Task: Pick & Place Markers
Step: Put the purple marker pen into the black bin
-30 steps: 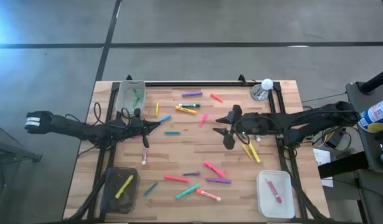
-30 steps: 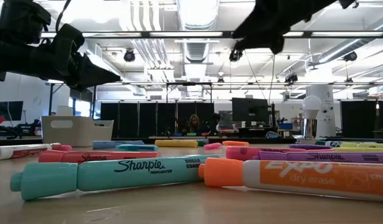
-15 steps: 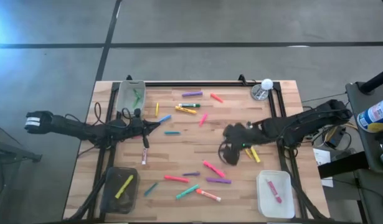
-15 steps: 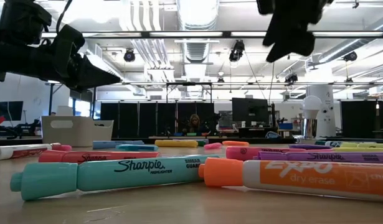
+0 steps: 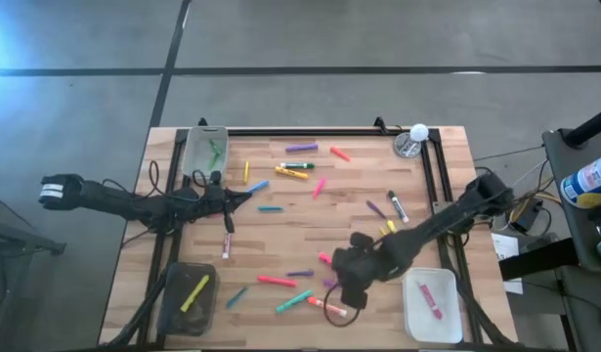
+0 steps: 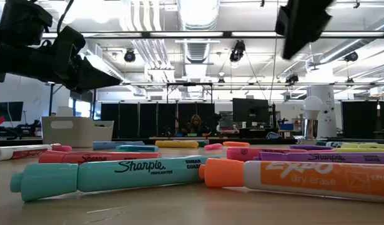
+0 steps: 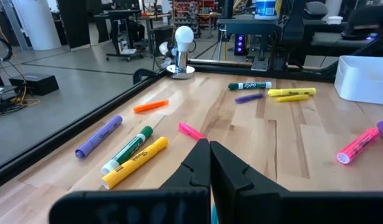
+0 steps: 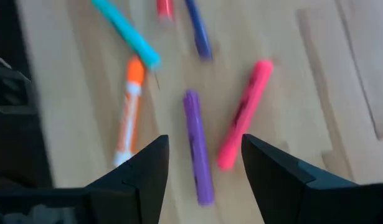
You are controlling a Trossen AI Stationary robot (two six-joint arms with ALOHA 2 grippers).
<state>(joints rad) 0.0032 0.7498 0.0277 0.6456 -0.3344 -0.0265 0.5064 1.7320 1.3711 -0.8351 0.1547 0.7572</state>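
Note:
Several markers lie scattered flat on the wooden table. My right gripper hangs open above the table's near middle, pointing steeply down. In the right wrist view a purple marker and a pink marker lie below the gap of my right gripper, untouched. An orange-and-white marker and a teal marker lie beside them. My left gripper waits shut and level over the table's left side, holding nothing; its shut fingertips show in the left wrist view.
A clear bin with a green marker stands at the far left. A dark bin holding a yellow marker is at the near left, and a white bin with a pink marker at the near right. A bulb-topped stand is at the far right.
My right gripper has swung from the table's middle right toward the near edge and a little left, tipping from nearly level to steeply down. It has stayed open. The markers it had hidden at the middle right now show.

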